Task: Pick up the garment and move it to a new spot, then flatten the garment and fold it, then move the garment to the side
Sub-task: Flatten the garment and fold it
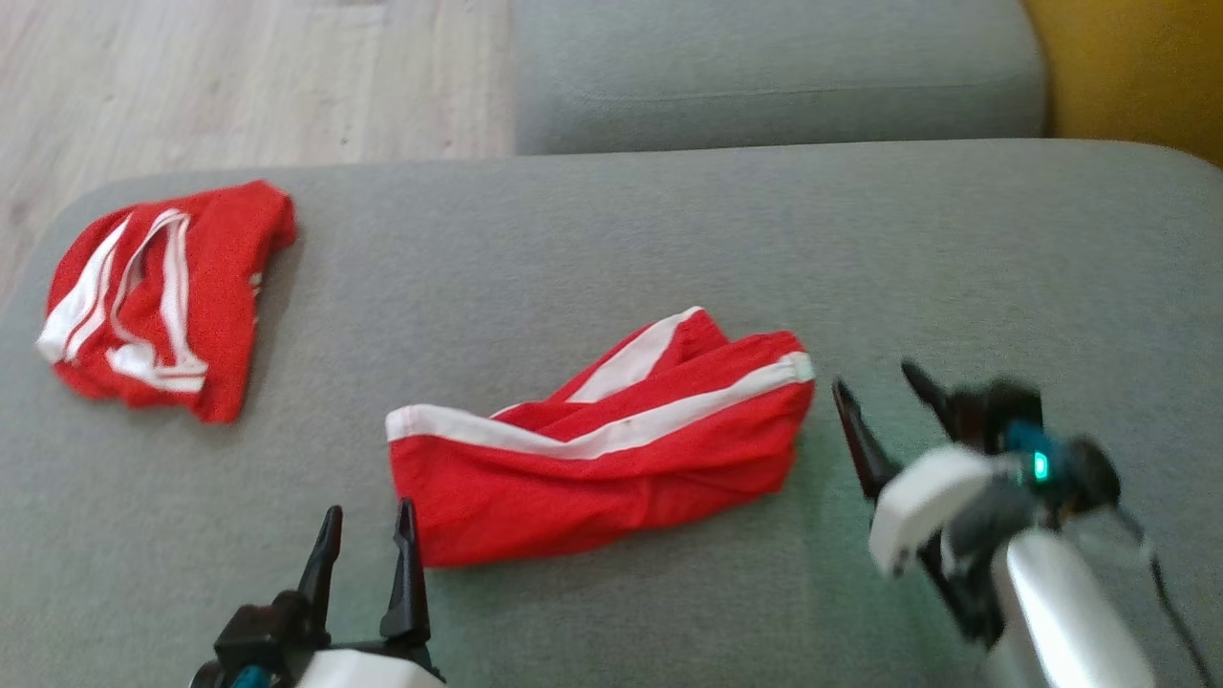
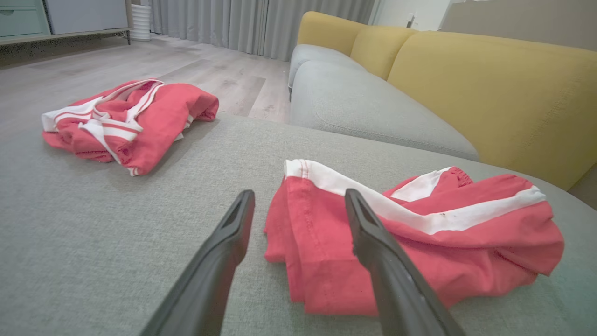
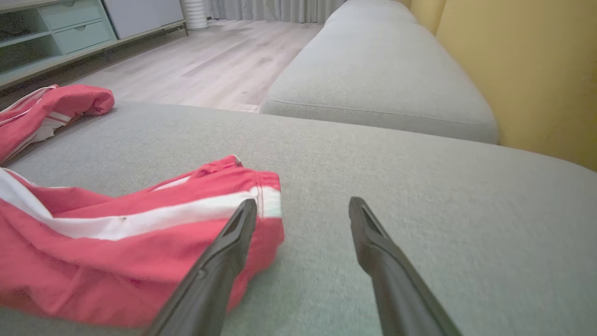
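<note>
Left gripper (image 1: pixel 369 508) nearest, fingers spread wide and empty at the near left corner of the red shorts (image 1: pixel 592 459), right gripper (image 1: pixel 873 376) likewise just off their right end, mid-seat on the grey sofa cushion (image 1: pixel 669 239). Danger: this thin, limp, white-striped cloth lies rumpled in loose layers, so a pinch might catch only the top ply, or snag the woven seat fabric beneath.

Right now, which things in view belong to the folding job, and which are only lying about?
For the job: left gripper, open; right gripper, open; middle red garment, crumpled between them; grey cushion under it.

Lying about: second red garment, bundled at the cushion's left end, probably not the target; far grey cushion; yellow backrest; wooden floor.
</note>
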Motion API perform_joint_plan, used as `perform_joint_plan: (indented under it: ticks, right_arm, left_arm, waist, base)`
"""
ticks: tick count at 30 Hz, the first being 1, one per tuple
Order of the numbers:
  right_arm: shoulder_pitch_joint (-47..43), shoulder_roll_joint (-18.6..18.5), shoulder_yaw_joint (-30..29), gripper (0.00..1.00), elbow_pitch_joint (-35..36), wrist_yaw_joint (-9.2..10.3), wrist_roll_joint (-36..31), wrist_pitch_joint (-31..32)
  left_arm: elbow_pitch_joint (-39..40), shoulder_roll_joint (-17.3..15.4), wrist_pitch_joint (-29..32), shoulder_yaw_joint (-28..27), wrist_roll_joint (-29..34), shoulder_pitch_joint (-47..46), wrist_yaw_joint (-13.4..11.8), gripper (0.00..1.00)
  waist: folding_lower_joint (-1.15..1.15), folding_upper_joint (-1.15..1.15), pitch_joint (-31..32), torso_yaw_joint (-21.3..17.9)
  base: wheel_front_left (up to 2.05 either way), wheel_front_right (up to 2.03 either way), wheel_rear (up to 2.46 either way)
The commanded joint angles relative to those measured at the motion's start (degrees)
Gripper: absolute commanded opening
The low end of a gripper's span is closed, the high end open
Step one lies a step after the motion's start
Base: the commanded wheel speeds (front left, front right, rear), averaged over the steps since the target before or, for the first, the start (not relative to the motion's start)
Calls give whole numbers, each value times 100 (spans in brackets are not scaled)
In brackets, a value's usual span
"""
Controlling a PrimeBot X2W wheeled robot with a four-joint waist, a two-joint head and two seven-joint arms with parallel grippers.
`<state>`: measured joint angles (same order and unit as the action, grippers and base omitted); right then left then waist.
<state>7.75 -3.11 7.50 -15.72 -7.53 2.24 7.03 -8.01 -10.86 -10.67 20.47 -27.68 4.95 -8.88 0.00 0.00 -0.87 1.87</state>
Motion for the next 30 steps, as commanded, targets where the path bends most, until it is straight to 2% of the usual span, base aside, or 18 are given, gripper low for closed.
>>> perform_joint_plan:
  ticks: [1, 5, 9, 14, 22, 26, 27, 28, 30]
  right_arm:
    - [488, -191, 238, 100, 113, 4, 183, 297]
    - [956, -561, 529, 100, -134, 4, 711, 1043]
    - [1255, -884, 797, 100, -362, 4, 1236, 1484]
    - [1445, -1170, 1152, 100, -501, 4, 1713, 1699]
    - [1617, -1321, 1543, 100, -668, 4, 2176, 1871]
    - [1705, -1374, 1626, 29, -647, 4, 2188, 1723]
    - [1720, -1382, 1633, 9, -635, 4, 2177, 1673]
    - [1729, -1391, 1643, 0, -628, 4, 2169, 1645]
    - [1732, -1422, 1694, 0, -571, 4, 2151, 1585]
  left_arm:
    - [235, -40, -18, -138, 56, -306, -8, 100]
    - [279, -19, -11, -64, 76, -346, 8, 100]
    - [280, -14, -15, -24, 93, -388, 8, 100]
    - [267, -26, -37, -16, 89, -411, 6, 100]
    - [267, -41, -53, 5, 87, -418, -14, 100]
    - [322, -60, -44, 23, 98, -425, -31, 100]
    - [342, -69, -33, 30, 103, -437, -30, 100]
    - [365, -75, -16, 35, 102, -459, -30, 100]
    - [416, -87, 36, 54, 112, -544, -21, 100]
  waist:
    - [0, 0, -74, 125]
    - [0, 0, -185, 327]
    - [0, 0, -299, 528]
    - [0, 0, -386, 694]
    - [0, 0, -413, 768]
    - [0, 0, -405, 735]
    - [0, 0, -402, 719]
    - [0, 0, -400, 702]
    - [0, 0, -395, 669]
  base:
    - [0, 0, 0]
    - [0, 0, 0]
    - [0, 0, 0]
    - [0, 0, 0]
    - [0, 0, 0]
    - [0, 0, 0]
    - [0, 0, 0]
    - [0, 0, 0]
    - [0, 0, 0]
